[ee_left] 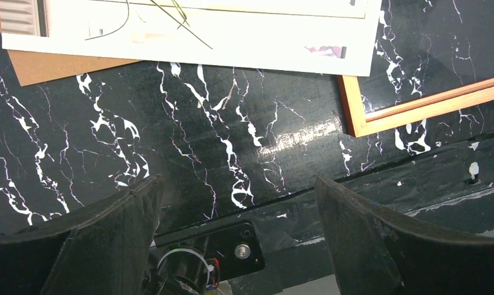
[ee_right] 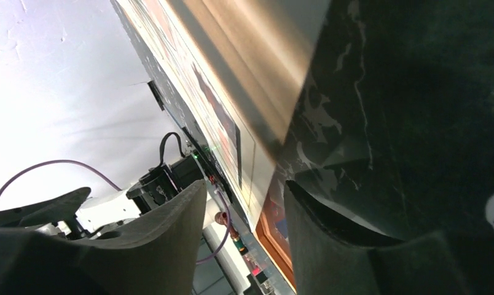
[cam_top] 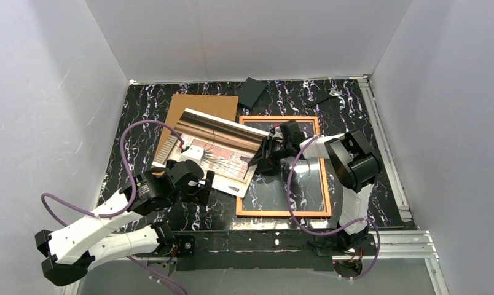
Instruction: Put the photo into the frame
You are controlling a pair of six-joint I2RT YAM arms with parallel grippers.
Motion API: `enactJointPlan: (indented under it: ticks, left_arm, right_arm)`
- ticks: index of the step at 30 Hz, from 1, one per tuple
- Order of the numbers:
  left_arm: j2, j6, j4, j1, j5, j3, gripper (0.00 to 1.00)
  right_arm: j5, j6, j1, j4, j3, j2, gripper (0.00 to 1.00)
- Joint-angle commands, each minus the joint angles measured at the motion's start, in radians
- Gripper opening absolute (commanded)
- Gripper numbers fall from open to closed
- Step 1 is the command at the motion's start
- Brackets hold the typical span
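White walls close round a black marble-patterned bench veined with white. Low over a bare stretch of it hovers the left pincer, released, its two dark fingers spread wide with nothing between them.

Just beyond its fingertips lies the near edge of the large thin paper photo. The print is picture side up, showing a curtained window and thin green stems, and its far edge curls upward. Further beyond this pincer and to its left, a plain brown cardboard board lies flat under the photo's far-left part. To the pincer's right sits the near-left corner of the large rectangular frame with a thin orange-red border. It lies flat on the bench, and its left border disappears under the photo's near-right corner.

The right pincer reaches in over the frame's far-left part and meets the photo's right edge. In its wrist view that edge runs into the gap between its partly closed fingers. Whether they actually pinch the paper I cannot tell. The photo stretches away to this pincer's left, while most of the frame lies to its right and nearer the arm bases. Beyond this pincer, by the far wall, a small dark flat rectangular object sits on the bench.
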Motion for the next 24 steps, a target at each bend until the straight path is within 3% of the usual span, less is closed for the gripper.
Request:
enactJointPlan:
  ticks: [1, 8, 13, 24]
  left_arm:
    - [-0.011, -0.02, -0.066, 0.007, -0.035, 0.024, 0.92]
    - [-0.038, -0.034, -0.041, 0.006, -0.032, -0.003, 0.92]
    - [-0.052, 0.015, -0.024, 0.006, 0.006, -0.016, 0.92]
    - [0.002, 0.333, 0.012, 0.006, 0.094, 0.042, 0.96]
  right_arm:
    - [-0.029, 0.026, 0.01, 0.08, 0.036, 0.025, 0.52]
    - [-0.051, 0.032, 0.009, 0.124, 0.049, 0.045, 0.3]
    - [-0.073, 0.029, 0.01, 0.126, 0.047, 0.032, 0.02]
    - [-0.041, -0.05, 0.009, -0.131, 0.076, -0.217, 0.01]
